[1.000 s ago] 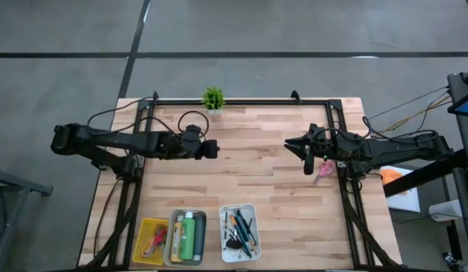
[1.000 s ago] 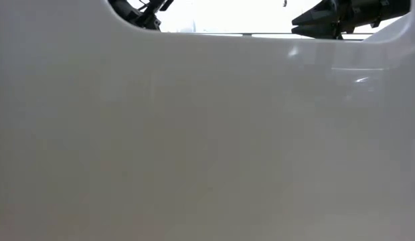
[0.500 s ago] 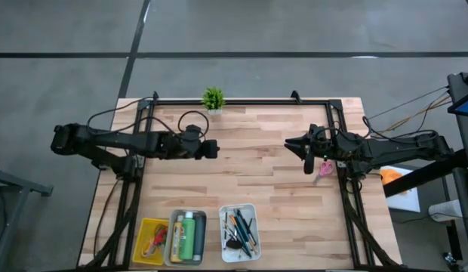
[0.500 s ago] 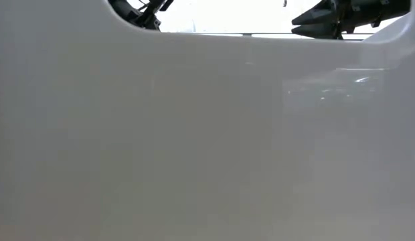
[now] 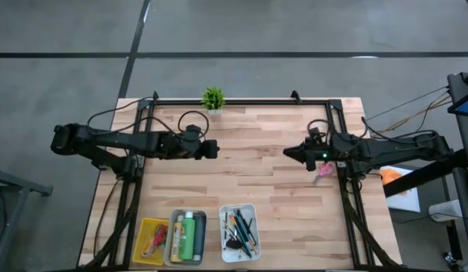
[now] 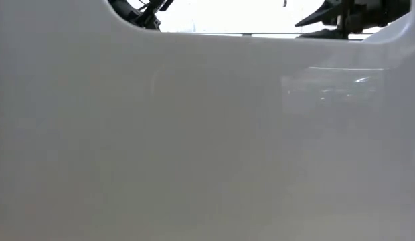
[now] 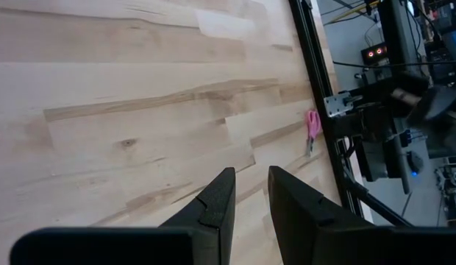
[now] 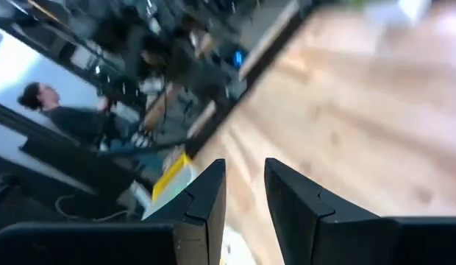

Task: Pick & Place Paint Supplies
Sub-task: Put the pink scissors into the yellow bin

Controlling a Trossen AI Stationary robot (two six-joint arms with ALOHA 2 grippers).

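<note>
At 3 o'clock on the table (image 5: 249, 177), just beside the black frame rail, lie the pink-handled scissors (image 5: 323, 170); they also show in the left wrist view (image 7: 312, 126); the only supply visible outside the trays. Right gripper (image 5: 294, 153) hangs close by at the scissors' 10 o'clock, above the wood, fingers (image 8: 206, 199) slightly parted with nothing between them. Left gripper (image 5: 211, 149) waits toward 9 o'clock, well apart, narrow gap between its fingers (image 7: 217, 202), empty too. At 6 o'clock: yellow tray (image 5: 142, 227), grey tray (image 5: 173, 219) with the green bottle (image 5: 189, 236), white tray (image 5: 253, 209) with brushes (image 5: 240, 227). Judgement: the scissors look light, stiff, thin and flat on the wood; likely to skate or pivot if nudged; best pinched across the handle loops or at the pivot, fingers coming straight down, not on the slim blades. Low view is blocked by a pale wall.
</note>
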